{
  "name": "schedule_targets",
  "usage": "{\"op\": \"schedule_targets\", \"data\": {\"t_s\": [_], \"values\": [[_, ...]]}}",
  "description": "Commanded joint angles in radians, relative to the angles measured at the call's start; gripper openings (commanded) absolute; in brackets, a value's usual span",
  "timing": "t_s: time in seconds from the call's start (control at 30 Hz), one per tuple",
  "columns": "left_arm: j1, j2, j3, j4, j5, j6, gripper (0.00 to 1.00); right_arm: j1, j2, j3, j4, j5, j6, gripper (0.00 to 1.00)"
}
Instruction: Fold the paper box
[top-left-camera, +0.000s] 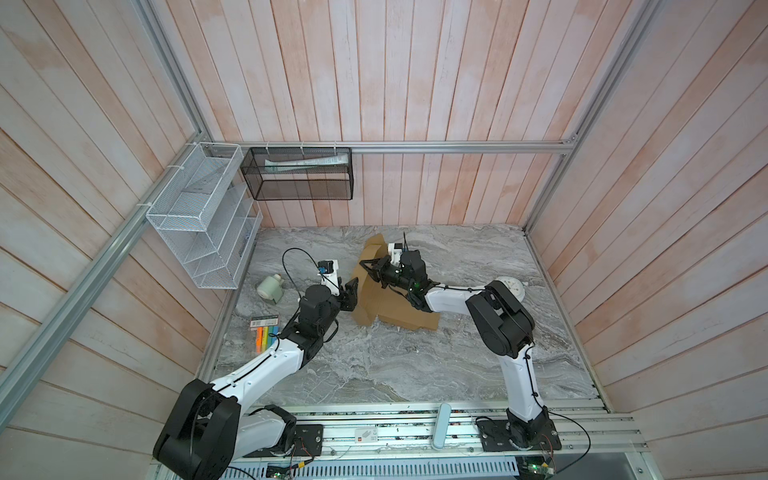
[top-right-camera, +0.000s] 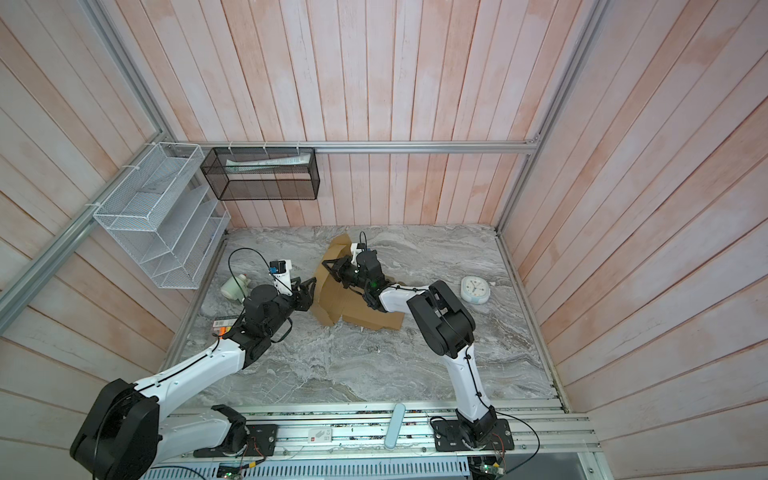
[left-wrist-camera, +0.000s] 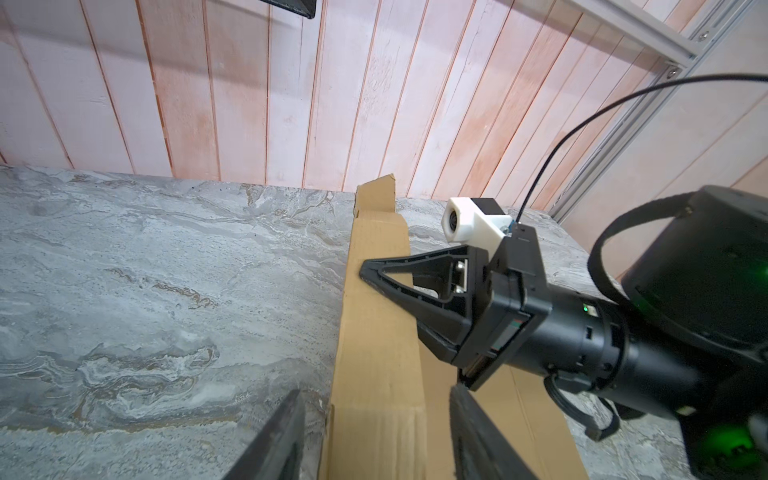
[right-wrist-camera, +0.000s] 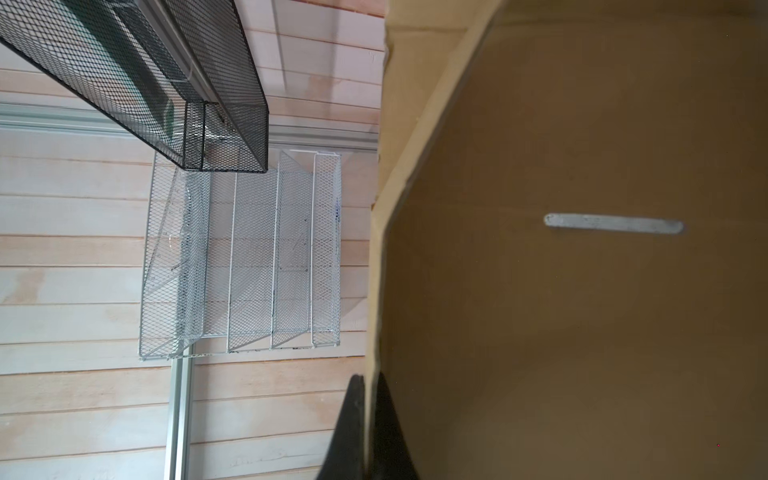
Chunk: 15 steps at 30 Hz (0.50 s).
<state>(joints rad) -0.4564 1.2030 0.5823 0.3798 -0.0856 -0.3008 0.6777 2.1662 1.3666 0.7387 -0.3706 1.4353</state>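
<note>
R pincer clamps your paper box by its upright flap; L pincer released. Box long axis: far-to-near.

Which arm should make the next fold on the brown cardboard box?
Probably left. The left pincer is open and free beside the raised wall of the plain brown cardboard box. The right pincer is busy, shut on that wall's edge, holding it up.
</note>
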Motion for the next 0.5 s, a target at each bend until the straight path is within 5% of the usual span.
{"op": "schedule_targets", "data": {"t_s": [0.0, 0.47], "values": [[0.005, -0.043, -0.018, -0.041, -0.009, -0.013, 0.58, 0.000, -0.032, 0.037, -0.073, 0.062, -0.007, 0.00], [0.007, -0.109, 0.007, -0.251, 0.005, -0.030, 0.61, -0.023, -0.029, 0.135, -0.184, 0.193, 0.036, 0.00]]}}
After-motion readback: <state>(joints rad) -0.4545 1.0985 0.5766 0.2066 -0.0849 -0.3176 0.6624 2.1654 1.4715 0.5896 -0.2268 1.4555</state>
